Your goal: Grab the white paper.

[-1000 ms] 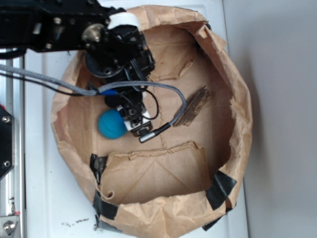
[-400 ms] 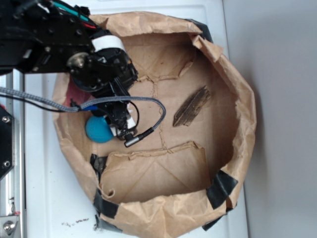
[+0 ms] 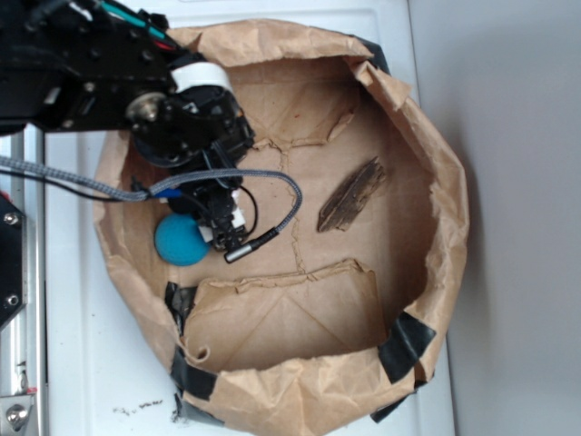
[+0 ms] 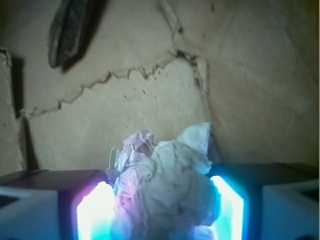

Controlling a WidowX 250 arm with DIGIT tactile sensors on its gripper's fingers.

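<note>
Looking down from the exterior view, the arm is reaching into the bag (image 3: 436,182) from the upper left, its gripper (image 3: 222,222) hanging low over the floor of the bag, just beside the ball (image 3: 179,240). A scrap of white is showing among the black parts there, but from this side I cannot tell the paper from the gripper's own white pieces. The bark (image 3: 352,194) is lying well apart to the right, and the folded flap (image 3: 290,313) is sitting below. The bench (image 3: 91,381) is showing pale around the bag.

Peering through the wrist view, the paper (image 4: 165,185) is sitting between the two glowing fingers (image 4: 92,215), which are pressing against it on both sides; the jaws are holding the wad. The bark (image 4: 67,30) is lying far off at the top left.

Judging from this, the grasp is made and a straight lift is what comes next. Open floor is lying to the right; the bag wall on the left is crowding the arm, so rising upward looks safest.
</note>
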